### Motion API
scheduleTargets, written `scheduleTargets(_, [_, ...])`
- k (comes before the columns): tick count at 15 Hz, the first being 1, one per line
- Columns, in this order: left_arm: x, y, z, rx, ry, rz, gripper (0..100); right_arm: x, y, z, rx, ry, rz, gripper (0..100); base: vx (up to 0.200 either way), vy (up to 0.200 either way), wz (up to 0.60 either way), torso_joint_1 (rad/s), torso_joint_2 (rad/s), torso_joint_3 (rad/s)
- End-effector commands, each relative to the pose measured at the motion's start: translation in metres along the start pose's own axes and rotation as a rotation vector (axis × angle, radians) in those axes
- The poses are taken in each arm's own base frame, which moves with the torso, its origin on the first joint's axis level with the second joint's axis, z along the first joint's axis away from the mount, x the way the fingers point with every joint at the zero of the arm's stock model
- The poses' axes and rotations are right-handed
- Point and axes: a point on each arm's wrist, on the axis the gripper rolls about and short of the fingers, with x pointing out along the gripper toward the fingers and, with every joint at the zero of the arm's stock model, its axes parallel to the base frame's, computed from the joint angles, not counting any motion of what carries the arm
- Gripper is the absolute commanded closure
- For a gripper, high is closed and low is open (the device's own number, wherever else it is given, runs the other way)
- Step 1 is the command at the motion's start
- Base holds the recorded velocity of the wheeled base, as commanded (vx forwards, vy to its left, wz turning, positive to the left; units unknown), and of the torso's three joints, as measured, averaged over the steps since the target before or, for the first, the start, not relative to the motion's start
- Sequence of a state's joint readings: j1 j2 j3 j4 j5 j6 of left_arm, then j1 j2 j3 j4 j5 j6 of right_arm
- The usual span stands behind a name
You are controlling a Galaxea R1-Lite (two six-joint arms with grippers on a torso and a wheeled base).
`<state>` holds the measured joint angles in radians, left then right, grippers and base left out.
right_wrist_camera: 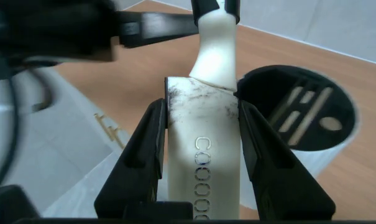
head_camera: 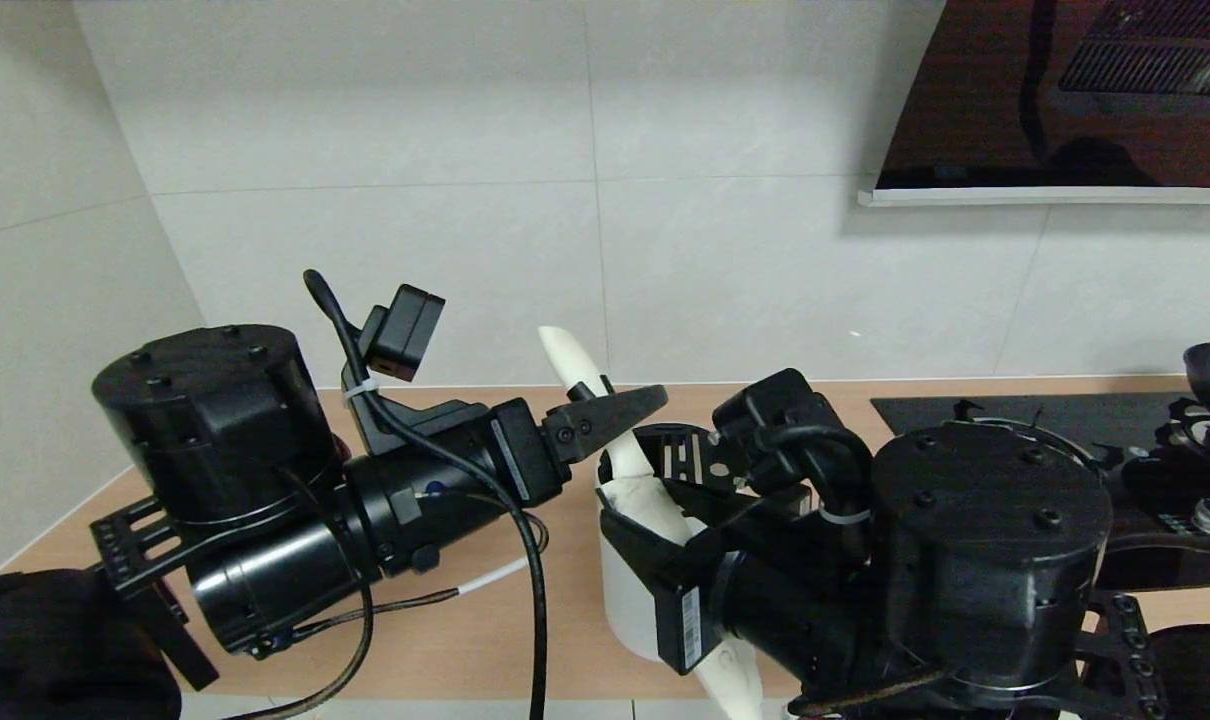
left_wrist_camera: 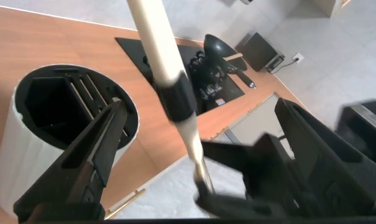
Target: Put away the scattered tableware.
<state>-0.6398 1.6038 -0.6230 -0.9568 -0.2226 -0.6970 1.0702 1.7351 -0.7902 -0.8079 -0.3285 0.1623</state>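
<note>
Two grippers meet at the knife (head_camera: 573, 362) at the head view's centre: the right gripper (right_wrist_camera: 201, 109) clamps its blade, the left gripper (left_wrist_camera: 200, 109) stands open astride the handle, which slants toward upper left, the holder (head_camera: 620, 600) just beside the blade.

Smooth matt plastic utensil (right_wrist_camera: 203, 124), scuffed — wood-grain counter (head_camera: 465, 640), satin wall tiles (head_camera: 665, 150).
</note>
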Motion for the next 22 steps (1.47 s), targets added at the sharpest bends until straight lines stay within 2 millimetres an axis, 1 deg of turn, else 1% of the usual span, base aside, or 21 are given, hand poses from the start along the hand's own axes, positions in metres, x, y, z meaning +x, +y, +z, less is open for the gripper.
scheduleTargets(1, [0.0009, 0.0006, -0.0003, -0.001, 0.001, 0.001, 0, -0.0012, 0.0036, -0.0018, -0.003, 0.005, 0.012, 100, 0.0, 0.0, 0.0, 0.0, 0.0, 0.0])
scheduleTargets(6, [0.0004, -0.0001, 0.0004, 0.004, -0.012, -0.008, 0, -0.0048, 0.0095, -0.0045, -0.006, 0.014, 0.034, 100, 0.0, 0.0, 0.0, 0.0, 0.0, 0.0])
scheduleTargets(7, [0.0003, 0.0, 0.0002, 0.004, -0.012, -0.008, 100, -0.0045, 0.0096, -0.0049, -0.007, 0.015, 0.034, 100, 0.0, 0.0, 0.0, 0.0, 0.0, 0.0])
scheduleTargets(13, [0.0004, 0.0001, -0.0021, 0.002, -0.001, -0.01, 100, -0.0051, 0.0107, -0.0033, -0.002, 0.001, 0.039, 100, 0.0, 0.0, 0.0, 0.0, 0.0, 0.0])
scheduleTargets(16, [0.0008, -0.0013, -0.0001, 0.004, -0.01, -0.012, 100, -0.0056, 0.0108, -0.0009, 0.005, -0.031, 0.041, 100, 0.0, 0.0, 0.0, 0.0, 0.0, 0.0])
scheduleTargets(22, [-0.0003, -0.0039, 0.0032, 0.007, -0.03, -0.01, 100, -0.0041, 0.0088, -0.001, 0.007, -0.03, 0.033, 100, 0.0, 0.0, 0.0, 0.0, 0.0, 0.0])
